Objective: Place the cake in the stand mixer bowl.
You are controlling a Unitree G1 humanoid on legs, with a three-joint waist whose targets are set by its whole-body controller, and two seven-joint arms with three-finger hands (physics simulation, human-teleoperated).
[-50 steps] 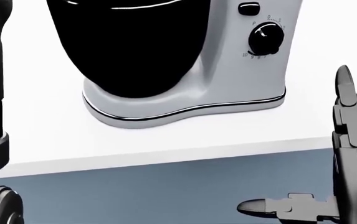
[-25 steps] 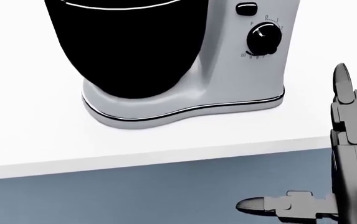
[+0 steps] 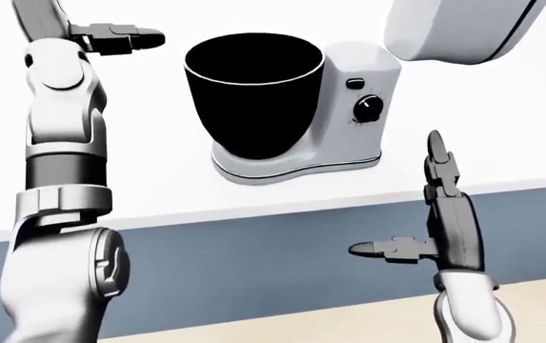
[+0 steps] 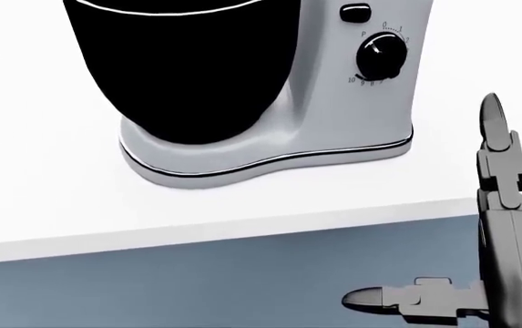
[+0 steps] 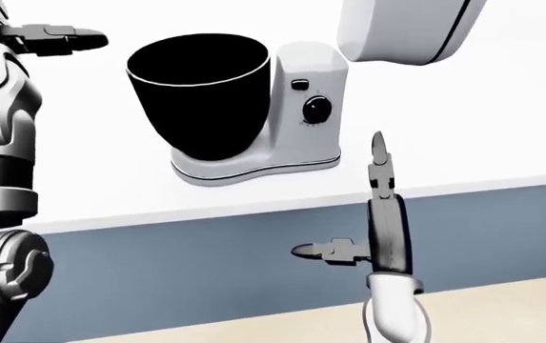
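Observation:
No cake shows in any view. The stand mixer (image 3: 354, 136) stands on the white counter (image 3: 502, 136), its black bowl (image 3: 253, 93) open at the top and its head (image 3: 454, 28) tilted up at the upper right. My left hand (image 3: 110, 34) is raised at the upper left, level with the bowl's rim and apart from it. One straight finger (image 3: 144, 37) points toward the bowl, and the rest of the hand is cut off by the top edge. My right hand (image 3: 401, 196) is open and empty below the counter's edge, to the mixer's lower right.
My left arm (image 3: 58, 143) runs up the left side of the eye views. A blue-grey panel (image 3: 253, 261) lies under the counter's edge, with beige floor (image 3: 349, 321) at the bottom. The mixer's black knob (image 4: 381, 56) faces me.
My left arm has moved out of the head view's left edge. The right hand has drifted slightly left, and the picture has shifted a little.

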